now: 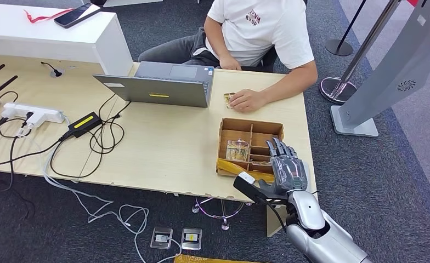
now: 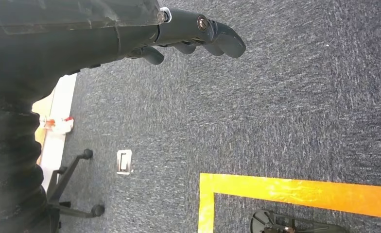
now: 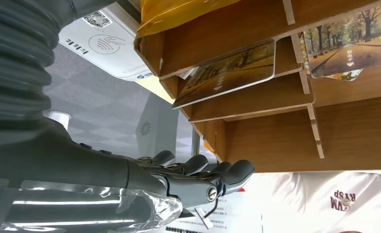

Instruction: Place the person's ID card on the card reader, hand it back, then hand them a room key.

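Note:
A wooden divided box [image 1: 252,127] stands near the table's front right corner and holds room key cards [image 1: 238,150] printed with autumn trees. My right hand [image 1: 283,163] hovers over the box's right side, fingers stretched out and apart, holding nothing. In the right wrist view the hand [image 3: 198,177] lies beside the box [image 3: 256,131], with one key card [image 3: 227,73] leaning in a slot and a white card reader [image 3: 101,43] past the box. The person's hand [image 1: 248,99] rests on the table touching a small card [image 1: 227,97]. My left hand [image 2: 198,34] hangs over the carpet, empty.
A grey laptop [image 1: 163,85] stands open at mid-table. A power strip [image 1: 32,114], an adapter [image 1: 84,124] and cables lie on the left. A white counter [image 1: 48,38] carries a phone [image 1: 73,15]. A grey kiosk [image 1: 388,71] and a stanchion base [image 1: 338,87] stand to the right.

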Controlling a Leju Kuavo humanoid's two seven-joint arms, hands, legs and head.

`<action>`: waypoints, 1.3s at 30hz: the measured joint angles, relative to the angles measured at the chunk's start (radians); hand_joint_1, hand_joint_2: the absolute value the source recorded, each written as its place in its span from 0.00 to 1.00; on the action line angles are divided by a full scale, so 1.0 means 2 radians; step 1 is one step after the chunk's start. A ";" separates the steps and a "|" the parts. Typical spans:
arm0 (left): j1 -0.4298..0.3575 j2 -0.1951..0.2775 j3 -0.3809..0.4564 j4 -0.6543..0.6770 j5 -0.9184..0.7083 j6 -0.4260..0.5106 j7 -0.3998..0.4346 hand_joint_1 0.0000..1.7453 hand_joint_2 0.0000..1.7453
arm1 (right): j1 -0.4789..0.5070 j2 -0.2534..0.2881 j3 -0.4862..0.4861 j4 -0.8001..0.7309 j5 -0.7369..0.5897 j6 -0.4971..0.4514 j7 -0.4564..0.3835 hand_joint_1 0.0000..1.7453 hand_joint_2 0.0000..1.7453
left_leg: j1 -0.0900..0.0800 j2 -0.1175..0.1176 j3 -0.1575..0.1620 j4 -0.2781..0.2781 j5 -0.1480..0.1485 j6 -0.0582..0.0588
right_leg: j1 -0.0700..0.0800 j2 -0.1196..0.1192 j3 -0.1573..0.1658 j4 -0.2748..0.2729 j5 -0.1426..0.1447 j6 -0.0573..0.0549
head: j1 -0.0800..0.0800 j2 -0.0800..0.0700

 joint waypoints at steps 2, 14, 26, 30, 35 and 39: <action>0.000 0.000 0.000 -0.001 0.001 0.001 0.000 0.00 1.00 | 0.000 0.000 0.000 0.002 0.000 0.001 0.000 0.26 1.00 | 0.000 0.000 0.000 0.000 0.000 0.000 | 0.000 0.000 0.000 0.000 0.000 0.000 | 0.000 0.000; 0.000 0.001 -0.004 -0.007 0.011 0.004 0.000 0.00 1.00 | -0.002 0.002 0.000 0.014 -0.010 -0.001 -0.018 1.00 1.00 | 0.000 0.000 0.000 0.000 0.000 0.000 | 0.000 0.000 0.000 0.000 0.000 0.000 | 0.000 0.000; 0.000 0.003 -0.012 -0.011 0.013 0.005 -0.002 0.00 1.00 | -0.010 0.012 -0.002 0.029 -0.013 -0.005 -0.026 1.00 1.00 | 0.000 0.000 0.000 0.000 0.000 0.000 | 0.000 0.000 0.000 0.000 0.000 0.000 | 0.000 0.000; 0.000 0.003 -0.013 -0.011 0.015 0.006 -0.003 0.00 1.00 | -0.012 0.016 -0.002 0.034 -0.014 -0.004 -0.026 1.00 1.00 | 0.000 0.000 0.000 0.000 0.000 0.000 | 0.000 0.000 0.000 0.000 0.000 0.000 | 0.000 0.000; 0.000 0.003 -0.013 -0.011 0.021 0.006 -0.006 0.00 1.00 | -0.016 0.023 -0.002 0.042 -0.018 -0.005 -0.034 1.00 1.00 | 0.000 0.000 0.000 0.000 0.000 0.000 | 0.000 0.000 0.000 0.000 0.000 0.000 | 0.000 0.000; 0.000 0.003 -0.013 -0.011 0.026 0.007 -0.008 0.00 1.00 | -0.021 0.030 -0.001 0.052 -0.020 -0.008 -0.039 1.00 1.00 | 0.000 0.000 0.000 0.000 0.000 0.000 | 0.000 0.000 0.000 0.000 0.000 0.000 | 0.000 0.000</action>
